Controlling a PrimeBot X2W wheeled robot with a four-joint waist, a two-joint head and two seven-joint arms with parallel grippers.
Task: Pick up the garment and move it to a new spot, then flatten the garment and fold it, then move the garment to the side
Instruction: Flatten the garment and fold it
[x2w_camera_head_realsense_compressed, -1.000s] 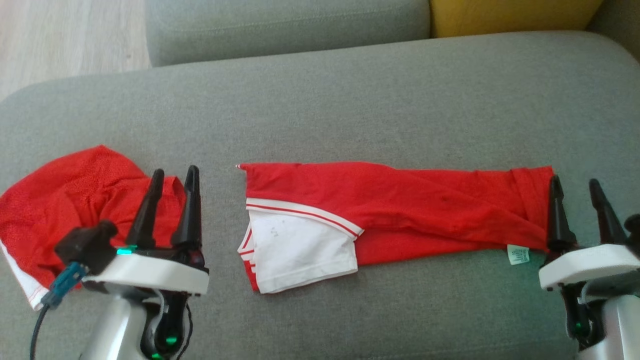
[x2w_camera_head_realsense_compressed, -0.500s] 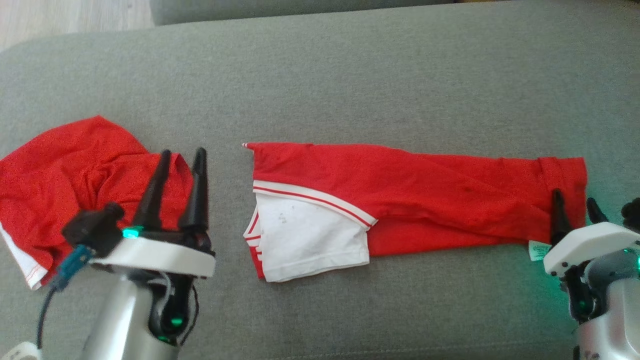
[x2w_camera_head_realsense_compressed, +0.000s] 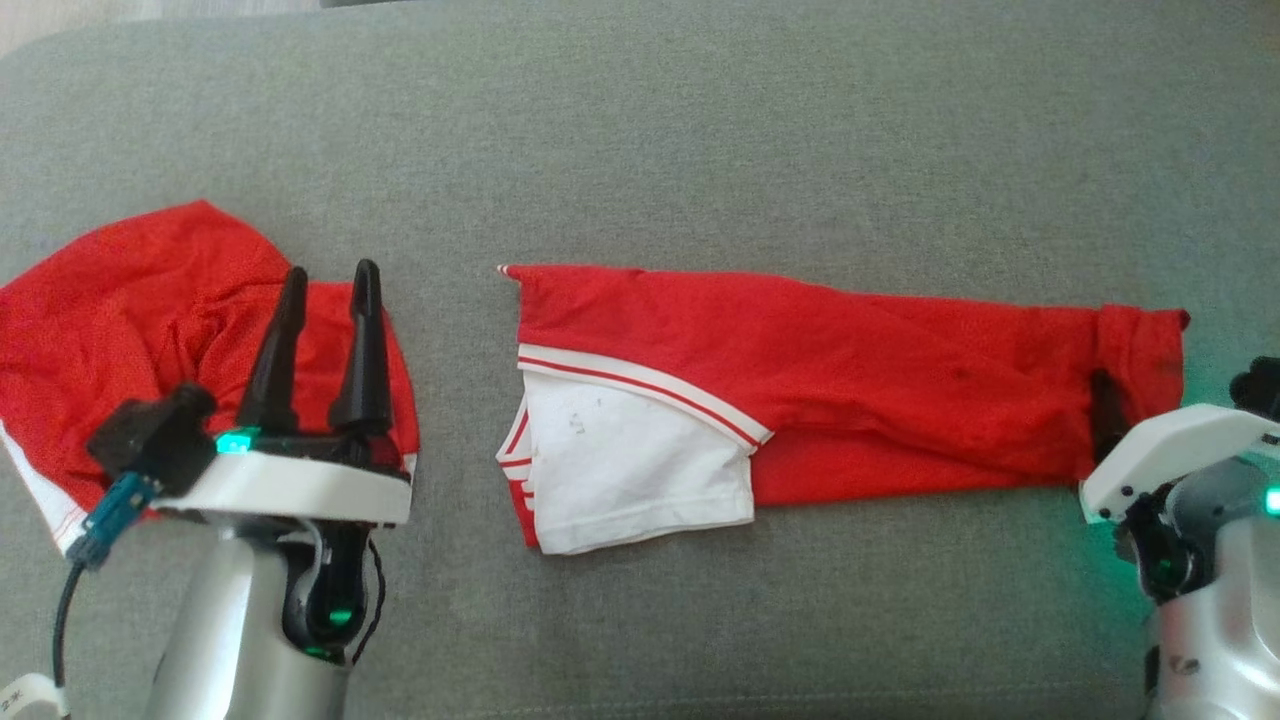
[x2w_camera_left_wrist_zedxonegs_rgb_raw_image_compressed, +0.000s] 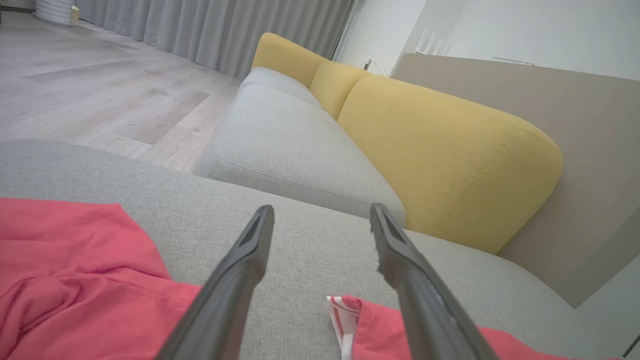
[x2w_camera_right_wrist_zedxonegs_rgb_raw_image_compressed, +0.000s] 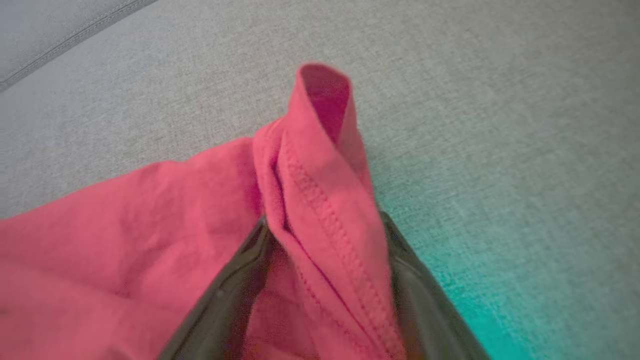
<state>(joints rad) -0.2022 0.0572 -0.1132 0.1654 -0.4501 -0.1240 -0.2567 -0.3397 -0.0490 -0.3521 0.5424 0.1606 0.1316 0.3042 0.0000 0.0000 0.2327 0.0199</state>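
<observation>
The garment (x2w_camera_head_realsense_compressed: 850, 380) is a red shirt folded into a long strip across the grey cushion (x2w_camera_head_realsense_compressed: 700, 130), its white striped sleeve (x2w_camera_head_realsense_compressed: 630, 470) at the left end. My right gripper (x2w_camera_head_realsense_compressed: 1135, 395) is at the strip's right end, one dark finger (x2w_camera_head_realsense_compressed: 1100, 385) resting on the red cloth. In the right wrist view the raised hem (x2w_camera_right_wrist_zedxonegs_rgb_raw_image_compressed: 320, 200) stands between the two spread fingers of the right gripper (x2w_camera_right_wrist_zedxonegs_rgb_raw_image_compressed: 324, 220). My left gripper (x2w_camera_head_realsense_compressed: 331, 270) is open and empty, left of the strip. The left wrist view has the left gripper (x2w_camera_left_wrist_zedxonegs_rgb_raw_image_compressed: 322, 210) above bare cushion with the garment's corner (x2w_camera_left_wrist_zedxonegs_rgb_raw_image_compressed: 380, 325) below it.
A second, crumpled red cloth (x2w_camera_head_realsense_compressed: 130, 320) lies at the far left under my left wrist, also visible as the red cloth (x2w_camera_left_wrist_zedxonegs_rgb_raw_image_compressed: 75, 260). Yellow back cushions (x2w_camera_left_wrist_zedxonegs_rgb_raw_image_compressed: 440, 150) and another grey seat (x2w_camera_left_wrist_zedxonegs_rgb_raw_image_compressed: 280, 145) stand beyond. Wooden floor (x2w_camera_left_wrist_zedxonegs_rgb_raw_image_compressed: 100, 100) lies past the cushion's left edge.
The head camera has tilted down, shifting the whole picture. My right gripper has dropped onto the garment's right end, its fingers now mostly hidden. The left gripper stays open.
</observation>
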